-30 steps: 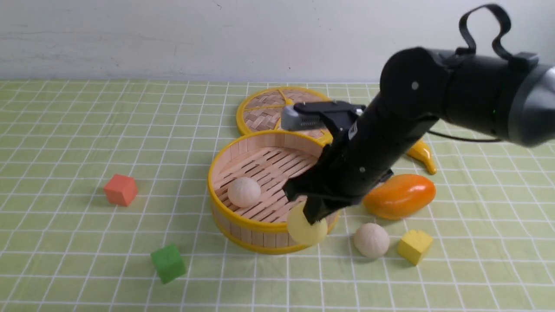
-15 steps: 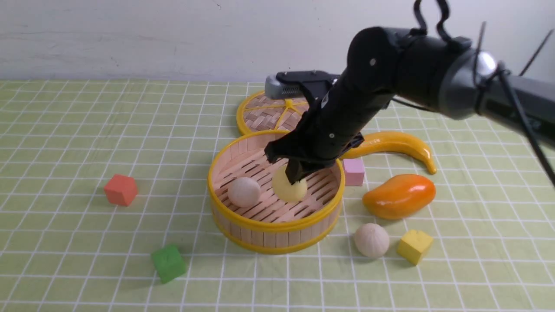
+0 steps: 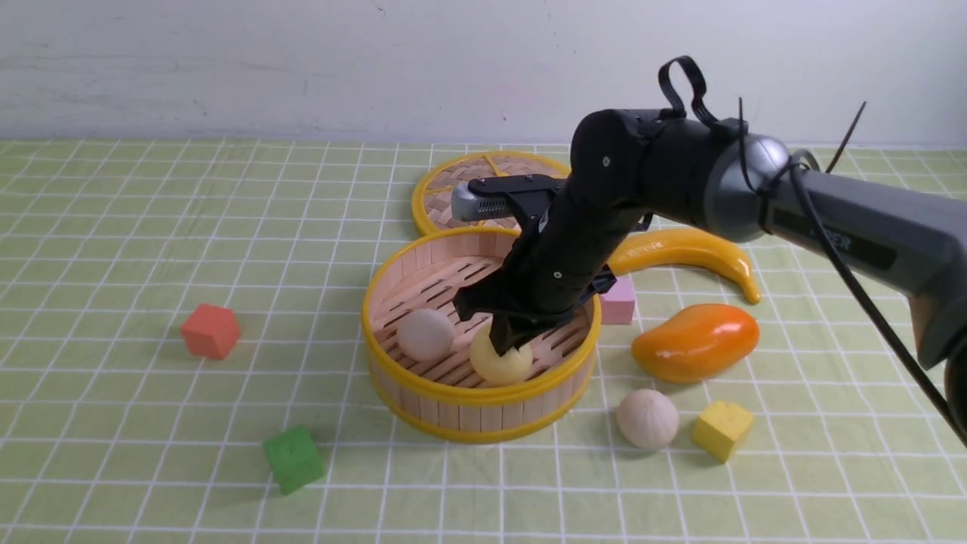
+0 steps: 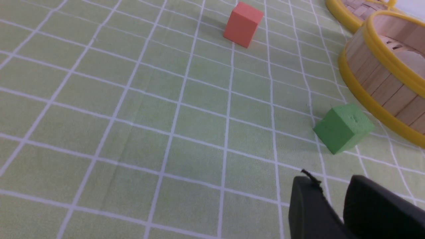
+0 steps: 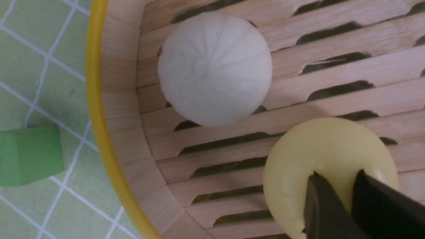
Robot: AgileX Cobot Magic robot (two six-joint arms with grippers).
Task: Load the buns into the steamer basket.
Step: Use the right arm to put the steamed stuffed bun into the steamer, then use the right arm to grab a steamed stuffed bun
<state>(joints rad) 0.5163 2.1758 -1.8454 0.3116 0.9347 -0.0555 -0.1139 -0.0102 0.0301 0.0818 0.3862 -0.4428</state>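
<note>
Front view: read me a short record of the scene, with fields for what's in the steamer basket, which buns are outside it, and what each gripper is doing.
In steamer basket: one pleated white bun and the yellow bun
Outside basket: second pleated bun, on the cloth beside the yellow cube
Right gripper: fingertips at the yellow bun's top; gripping or released, unclear
Left gripper: above the cloth near the green cube, holding nothing
Buns left to move: one
</note>
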